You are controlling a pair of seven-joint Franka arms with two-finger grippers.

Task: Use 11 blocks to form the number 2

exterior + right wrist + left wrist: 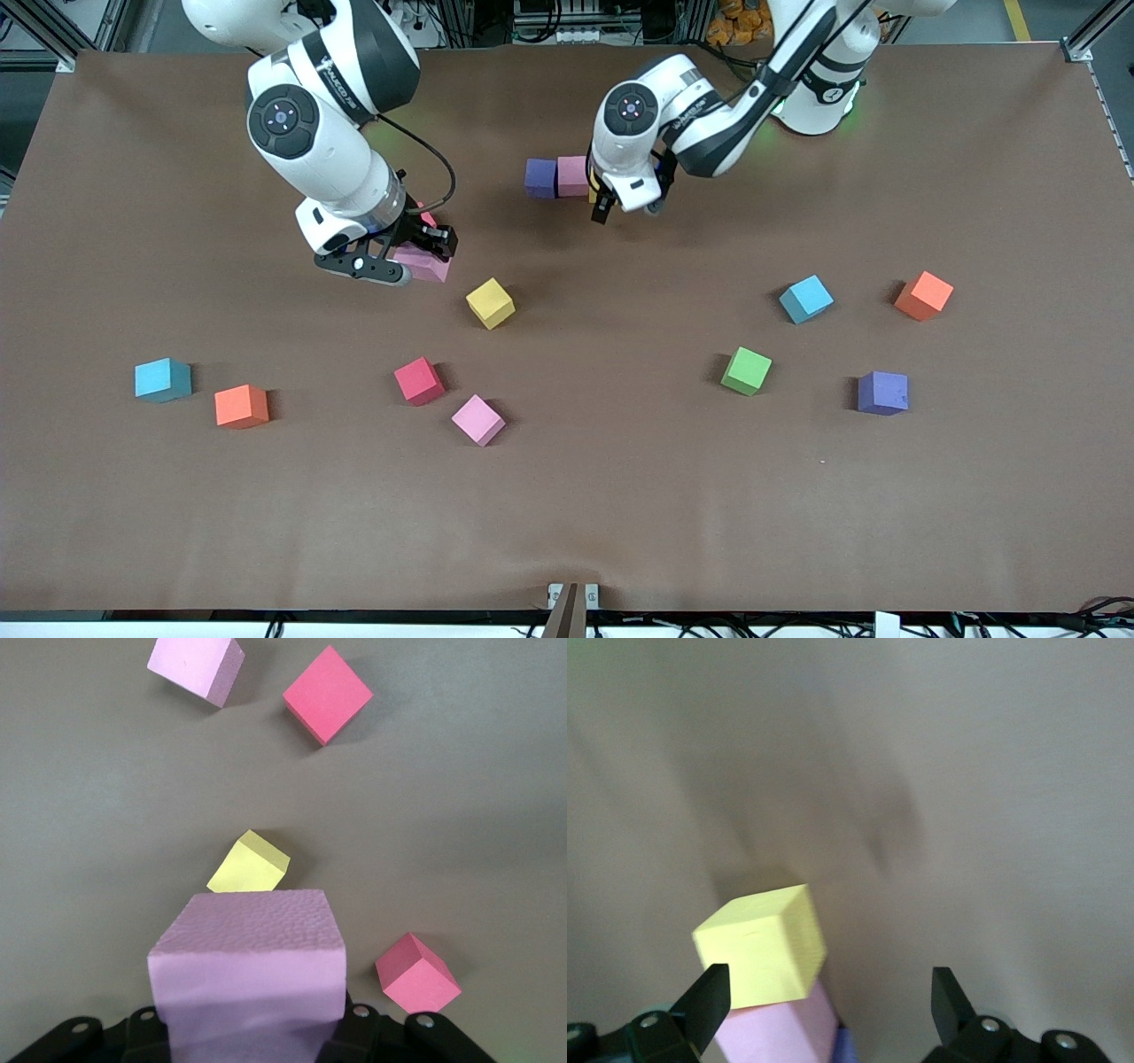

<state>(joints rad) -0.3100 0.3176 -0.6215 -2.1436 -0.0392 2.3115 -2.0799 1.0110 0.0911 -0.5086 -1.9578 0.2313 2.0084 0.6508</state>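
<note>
Loose stock, listed across the front view from the right arm's end: light blue block (162, 379), orange block (241, 406), red block (418, 380), pink block (478, 419), yellow block (490, 302), green block (746, 369), second light blue block (805, 298), purple block (882, 392), second orange block (923, 295), all scattered singly on the worktop (567, 514), matte plain-faced foam. A lilac-pink block (248, 970) is held clamped in the right end effector (416, 252), judged to be in carriage toward the figure. The started row, purple cube (539, 177) touching pink cube (572, 175) touching a yellow cube (764, 945), lies beneath the left end effector (828, 997), whose jaws are parted, apparently after a release.
</note>
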